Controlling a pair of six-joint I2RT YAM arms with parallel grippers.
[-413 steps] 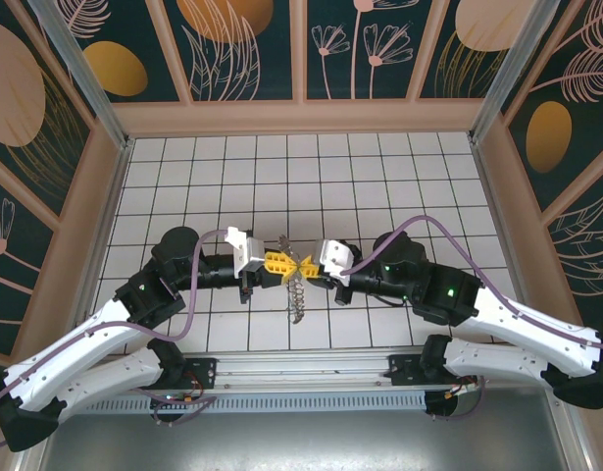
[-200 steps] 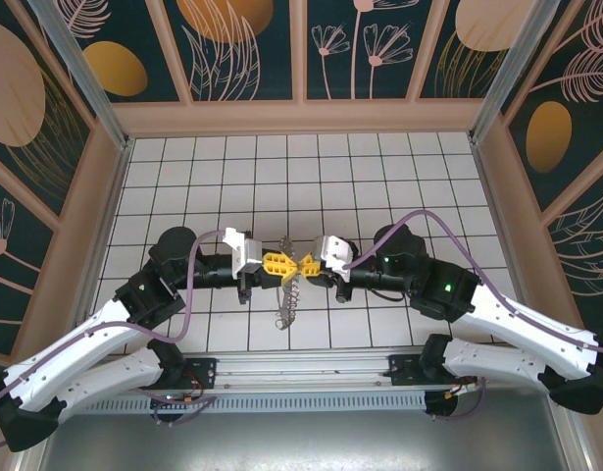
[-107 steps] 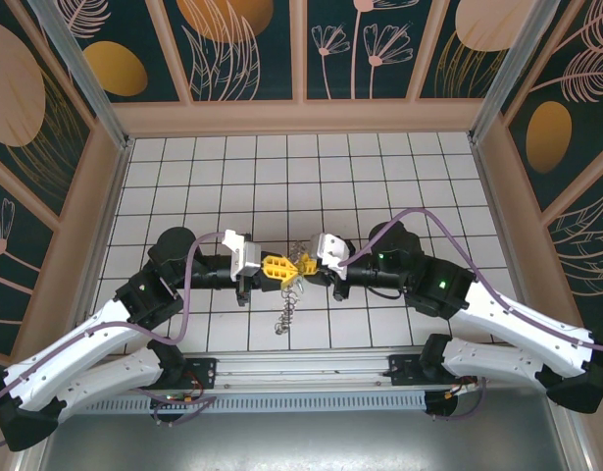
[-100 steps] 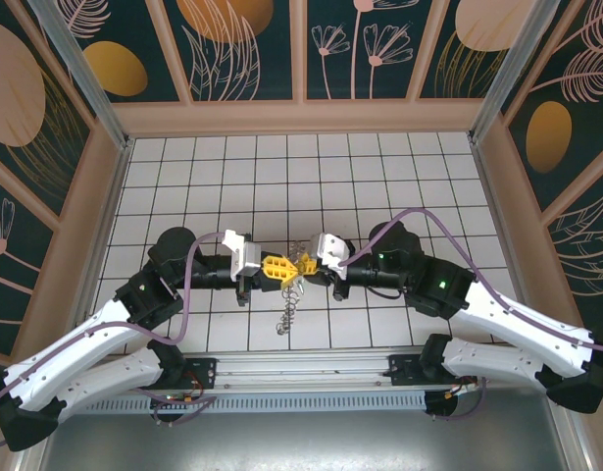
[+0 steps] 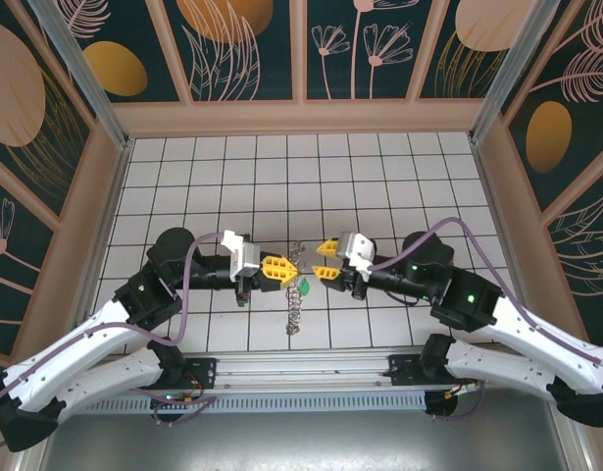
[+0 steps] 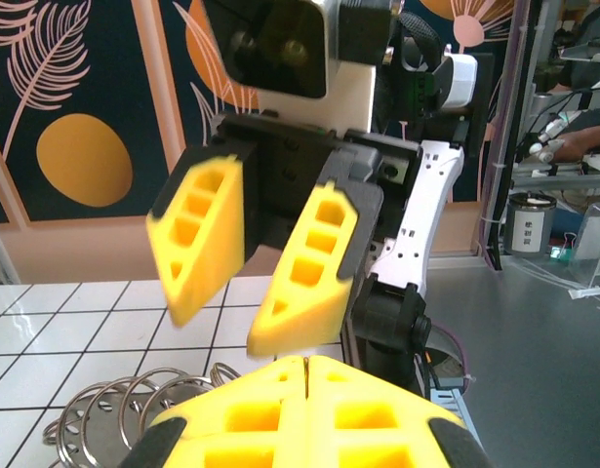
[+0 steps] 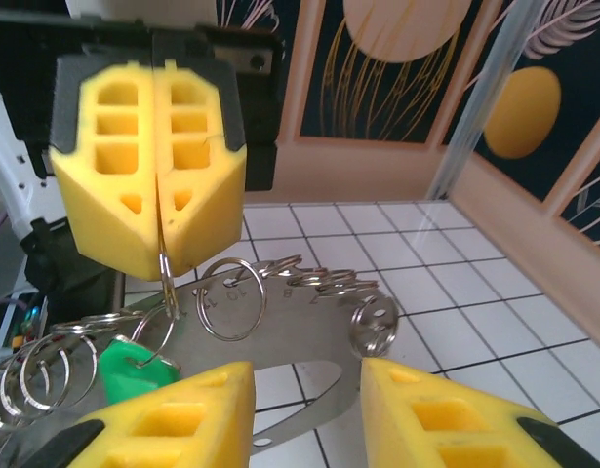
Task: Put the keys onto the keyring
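My left gripper point(image 5: 287, 266) is shut, pinching a thin wire ring of the keyring point(image 5: 295, 309), which hangs below it over the tiles. In the right wrist view the keyring point(image 7: 309, 322) is a flat silvery oval band with numbered holes and several small split rings. The green key point(image 7: 134, 369) hangs on the ring held between the left gripper's fingertips point(image 7: 161, 255). From above, the key point(image 5: 304, 288) is a small green spot. My right gripper point(image 5: 324, 261) stands open just right of the keyring, holding nothing, its fingers point(image 6: 197, 239) facing the left wrist camera.
White tiled floor point(image 5: 399, 177) lies inside wooden walls point(image 5: 301, 116), with open tiles behind and beside the grippers. Both arm bases sit on the metal rail point(image 5: 301, 378) at the near edge.
My right gripper has opened, let go and drawn back to the right. The keyring now hangs from the left gripper alone, and the green key shows beside it.
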